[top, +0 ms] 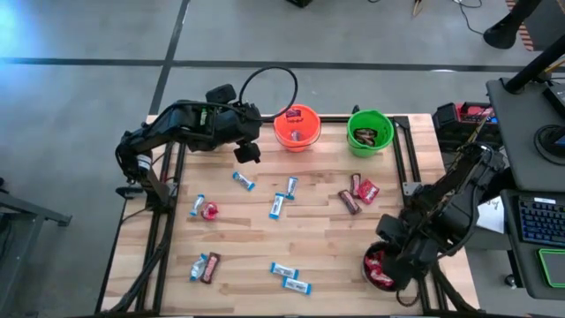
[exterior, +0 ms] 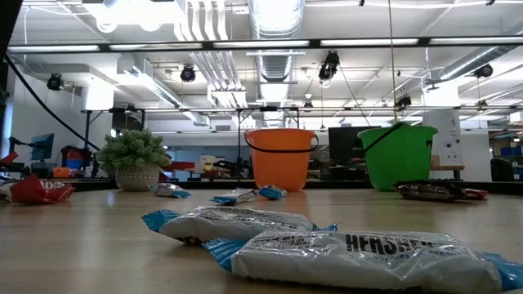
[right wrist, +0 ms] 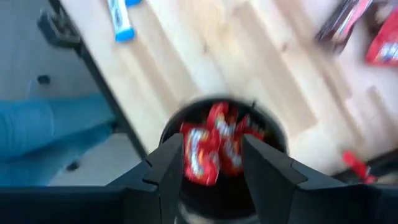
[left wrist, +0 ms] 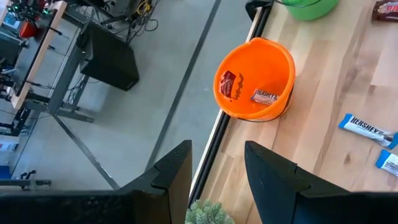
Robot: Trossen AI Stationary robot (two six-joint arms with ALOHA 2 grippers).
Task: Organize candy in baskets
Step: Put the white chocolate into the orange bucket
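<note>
My left fingers (top: 247, 152) hang open and empty at the back of the desk (top: 318, 238). The orange basket (top: 297, 128) sits just at their 3 o'clock, so this arm is nearer to it. A blue-and-white bar (top: 243, 181) lies close at their 6 o'clock, its long side slanting. My right fingers (right wrist: 211, 163) are parted right over the black basket (right wrist: 264, 127). Red packets sit below them; the fingers grip nothing. The wood is flat, with open room all around.

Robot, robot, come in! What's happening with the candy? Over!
Right gripper open above black basket, red packets inside. Left gripper open, empty, near orange basket. Nothing blocking.
</note>
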